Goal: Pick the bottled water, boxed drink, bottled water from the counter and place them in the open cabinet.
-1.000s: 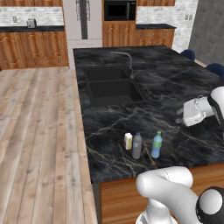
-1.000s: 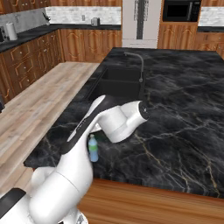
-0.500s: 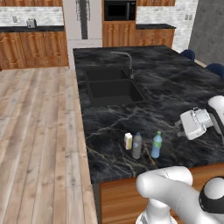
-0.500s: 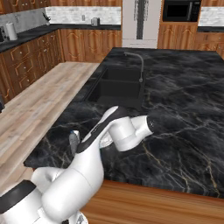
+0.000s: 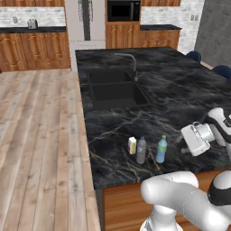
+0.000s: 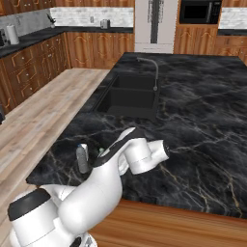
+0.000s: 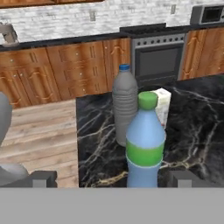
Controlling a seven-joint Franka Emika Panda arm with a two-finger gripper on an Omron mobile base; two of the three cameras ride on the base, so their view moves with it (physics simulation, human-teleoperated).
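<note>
Blue bottled water (image 7: 145,144), green-capped, green-banded, stands upright on black counter (image 7: 96,148).

My arm (image 6: 108,181) is glossy white, with rounded tubular links, dark grey joint caps and a black stripe. My hand (image 5: 197,138) is a boxy white block; fingertips (image 7: 42,178) small, dark, square.

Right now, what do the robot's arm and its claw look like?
The arm is glossy white, built of rounded tube segments with dark grey joint caps. The claw has a boxy white body; in the hand view its fingertips are small dark grey blocks. A black stripe is visible on the arm.
</note>
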